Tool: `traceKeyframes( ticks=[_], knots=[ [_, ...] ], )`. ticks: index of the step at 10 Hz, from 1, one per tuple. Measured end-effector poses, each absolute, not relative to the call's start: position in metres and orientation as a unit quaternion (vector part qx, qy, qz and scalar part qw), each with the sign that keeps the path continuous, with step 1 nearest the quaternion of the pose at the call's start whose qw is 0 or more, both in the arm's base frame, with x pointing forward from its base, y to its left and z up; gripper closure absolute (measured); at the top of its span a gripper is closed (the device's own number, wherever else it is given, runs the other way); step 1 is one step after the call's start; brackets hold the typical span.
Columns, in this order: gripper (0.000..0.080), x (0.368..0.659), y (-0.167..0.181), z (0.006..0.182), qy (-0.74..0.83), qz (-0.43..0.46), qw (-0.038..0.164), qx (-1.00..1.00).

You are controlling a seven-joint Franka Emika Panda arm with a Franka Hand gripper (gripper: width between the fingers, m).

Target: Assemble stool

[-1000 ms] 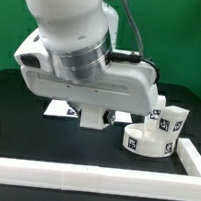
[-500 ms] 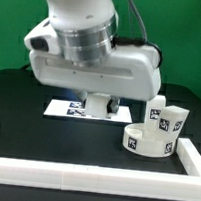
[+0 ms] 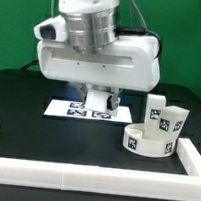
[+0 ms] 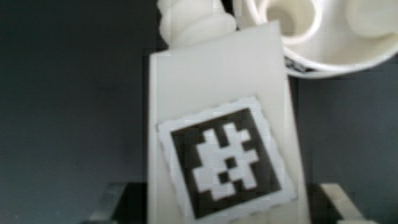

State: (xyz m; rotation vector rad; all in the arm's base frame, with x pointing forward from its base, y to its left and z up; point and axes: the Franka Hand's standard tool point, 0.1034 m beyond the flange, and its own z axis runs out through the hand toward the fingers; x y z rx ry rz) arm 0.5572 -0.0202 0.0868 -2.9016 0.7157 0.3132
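I have risen off the bench (image 3: 44,143), end effector (image 3: 99,98) clamped across the flat faces of a light, stiff, slick leg (image 4: 214,100), the seat (image 3: 147,143) at four o'clock.

White leg (image 4: 210,90), black-and-white square tag (image 4: 224,152)

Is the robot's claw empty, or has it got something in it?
Not empty: the end effector is closed on a white tagged stool leg, seen between its fingers in the wrist view.
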Motion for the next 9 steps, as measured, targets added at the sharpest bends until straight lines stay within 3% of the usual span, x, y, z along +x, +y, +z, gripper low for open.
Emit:
traceKeyframes(
  ticks=[3,5,7,9],
  knots=[
    [0.0474,0.561,-0.017,0.086,0.235,-0.007,0.047,-0.971],
    [0.0474,0.540,-0.006,0.086,0.225,-0.070,0.032,-0.971],
    [0.0473,0.534,0.005,0.102,0.224,-0.145,0.026,-0.963],
    [0.0473,0.537,0.005,0.100,0.214,-0.205,0.012,-0.955]
  ],
)
